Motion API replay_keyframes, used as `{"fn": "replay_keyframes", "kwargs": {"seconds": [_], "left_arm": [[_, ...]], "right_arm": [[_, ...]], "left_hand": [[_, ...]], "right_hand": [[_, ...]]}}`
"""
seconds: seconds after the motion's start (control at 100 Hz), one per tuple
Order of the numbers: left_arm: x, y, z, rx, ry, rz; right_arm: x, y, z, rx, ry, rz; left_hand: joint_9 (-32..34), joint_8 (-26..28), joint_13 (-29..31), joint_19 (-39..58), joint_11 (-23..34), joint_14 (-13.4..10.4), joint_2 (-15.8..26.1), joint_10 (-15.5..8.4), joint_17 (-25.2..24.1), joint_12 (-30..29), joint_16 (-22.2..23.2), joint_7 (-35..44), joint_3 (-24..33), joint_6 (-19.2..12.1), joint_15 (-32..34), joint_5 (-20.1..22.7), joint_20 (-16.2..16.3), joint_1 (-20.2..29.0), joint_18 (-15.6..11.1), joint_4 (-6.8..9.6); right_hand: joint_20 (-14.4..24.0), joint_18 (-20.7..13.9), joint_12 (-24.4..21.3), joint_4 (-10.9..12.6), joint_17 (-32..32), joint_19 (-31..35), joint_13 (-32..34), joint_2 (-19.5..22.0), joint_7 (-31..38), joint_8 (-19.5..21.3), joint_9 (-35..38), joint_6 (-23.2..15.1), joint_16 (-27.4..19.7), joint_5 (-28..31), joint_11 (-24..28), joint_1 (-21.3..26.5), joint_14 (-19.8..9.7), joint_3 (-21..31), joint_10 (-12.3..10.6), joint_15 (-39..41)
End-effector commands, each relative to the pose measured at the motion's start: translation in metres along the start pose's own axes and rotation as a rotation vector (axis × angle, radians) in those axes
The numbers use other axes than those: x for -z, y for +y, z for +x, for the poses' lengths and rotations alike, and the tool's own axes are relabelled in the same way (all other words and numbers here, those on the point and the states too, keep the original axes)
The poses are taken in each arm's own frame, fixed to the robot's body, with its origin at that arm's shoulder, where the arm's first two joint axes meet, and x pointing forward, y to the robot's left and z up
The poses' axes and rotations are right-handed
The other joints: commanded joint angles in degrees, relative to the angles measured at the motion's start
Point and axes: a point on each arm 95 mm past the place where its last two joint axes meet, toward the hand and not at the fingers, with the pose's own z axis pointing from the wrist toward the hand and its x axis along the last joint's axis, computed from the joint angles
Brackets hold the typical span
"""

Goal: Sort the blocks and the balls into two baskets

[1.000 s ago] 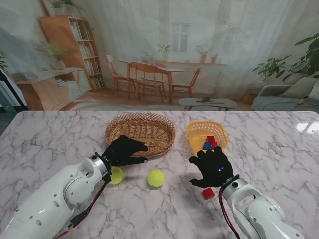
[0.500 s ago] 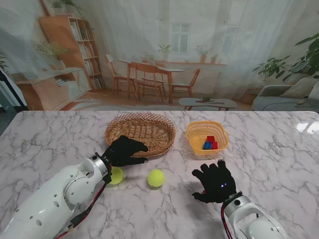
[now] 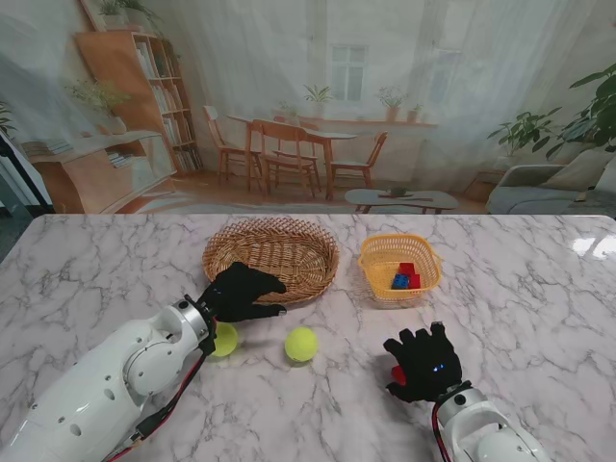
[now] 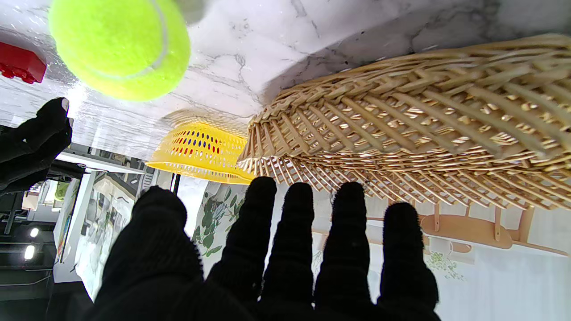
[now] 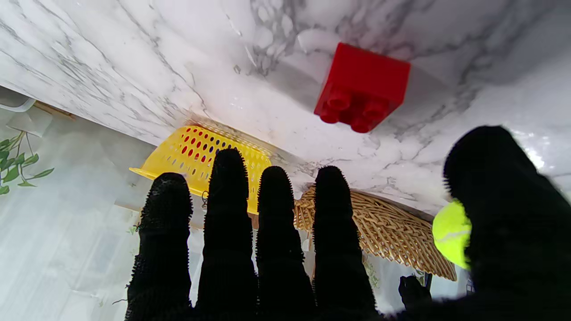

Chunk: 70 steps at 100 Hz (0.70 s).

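- White marbled bench (image 3: pixel 115 260) is seen across the lower frame, a printed dining-room backdrop behind it.
- At centre a wicker basket (image 3: pixel 271 252) is set; right of it a yellow plastic basket (image 3: pixel 398 258) holds red and blue blocks (image 3: pixel 405 277).
- Two tennis balls (image 3: pixel 301 344) lie lower centre.
- The left robot hand (image 3: pixel 241 292), fingers apart and holding nothing, is held at the wicker rim.
- The right robot hand (image 3: pixel 423 363), fingers spread and empty, is poised over a red block (image 5: pixel 362 88).

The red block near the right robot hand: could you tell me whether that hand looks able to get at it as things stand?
Probably yes. The right robot hand hovers open over the red block, which lies alone on bare marble, with nothing between the fingers and it.
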Motion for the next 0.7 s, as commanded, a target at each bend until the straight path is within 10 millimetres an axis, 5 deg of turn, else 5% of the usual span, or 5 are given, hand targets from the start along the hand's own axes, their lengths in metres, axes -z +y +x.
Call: {"fn": "replay_keyframes", "kwargs": {"seconds": [0.0, 0.69], "left_arm": [[0.000, 0.002, 0.000, -0.002, 0.000, -0.017], [-0.001, 0.004, 0.000, -0.003, 0.000, -0.022]], "right_arm": [[0.002, -0.008, 0.002, 0.006, -0.003, 0.026], [0.003, -0.023, -0.001, 0.026, -0.049, 0.048]], "left_hand": [[1.8, 0.4, 0.6, -1.2, 0.5, -0.2, 1.6, -0.7, -0.3, 0.8, 0.4, 0.4, -0.3, -1.1, 0.7, 1.0, 0.4, 0.9, 1.0, 1.13], [1.7, 0.4, 0.6, -1.2, 0.5, -0.2, 1.6, -0.6, -0.2, 0.8, 0.4, 0.4, -0.4, -1.1, 0.7, 1.0, 0.4, 0.9, 1.0, 1.13]], "right_hand": [[0.6, 2.4, 0.5, 1.6, -1.1, -0.5, 1.0, -2.7, 0.5, 0.2, 1.1, -1.8, 0.4, 2.0, -0.3, 1.7, 0.3, 1.6, 0.3, -1.2], [0.3, 2.2, 0.9, 0.8, 0.1, -0.7, 2.1, -4.0, 4.4, 0.9, 3.6, -3.9, 0.7, 4.8, 0.4, 4.1, 0.0, 8.2, -0.6, -0.4]]}}
